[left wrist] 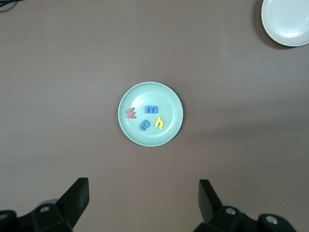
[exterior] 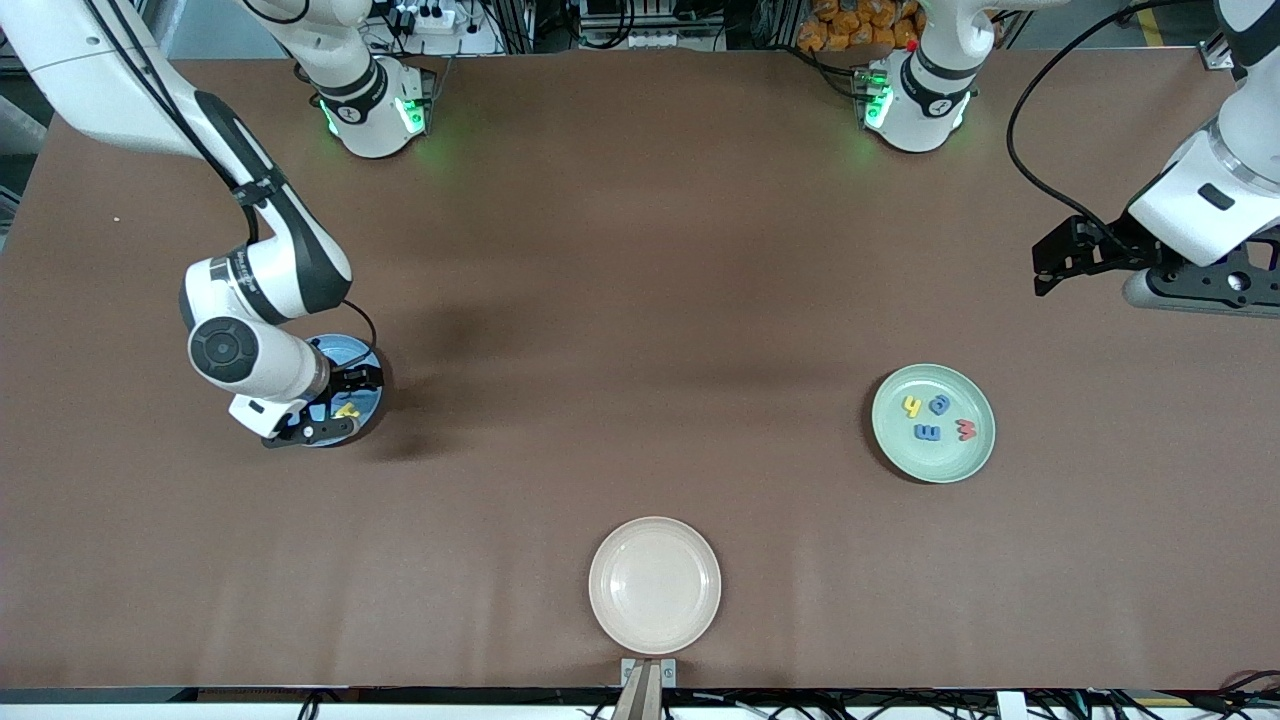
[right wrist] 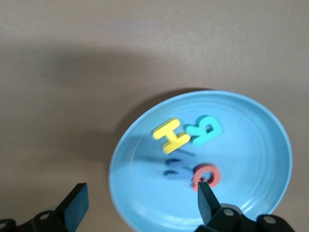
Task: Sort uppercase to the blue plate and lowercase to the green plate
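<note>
The blue plate [exterior: 352, 350] lies toward the right arm's end of the table, mostly hidden under that arm. In the right wrist view the blue plate [right wrist: 251, 145] carries the uppercase letters: yellow H [right wrist: 171, 135], teal R [right wrist: 205, 129], red Q [right wrist: 207, 175] and a blurred blue M [right wrist: 176, 164]. My right gripper [right wrist: 141, 203] hangs open just over this plate, holding nothing. The green plate [exterior: 940, 465] holds the lowercase letters: yellow h [exterior: 911, 406], blue m [exterior: 940, 404], blue e [exterior: 926, 432], red w [exterior: 967, 430]. My left gripper [exterior: 1042, 270] waits open and raised.
A cream plate [exterior: 655, 585] with nothing on it sits at the table edge nearest the front camera, midway between the arms. The left wrist view also shows the green plate [left wrist: 145, 94] and the cream plate [left wrist: 287, 19]. Bare brown tabletop lies between the plates.
</note>
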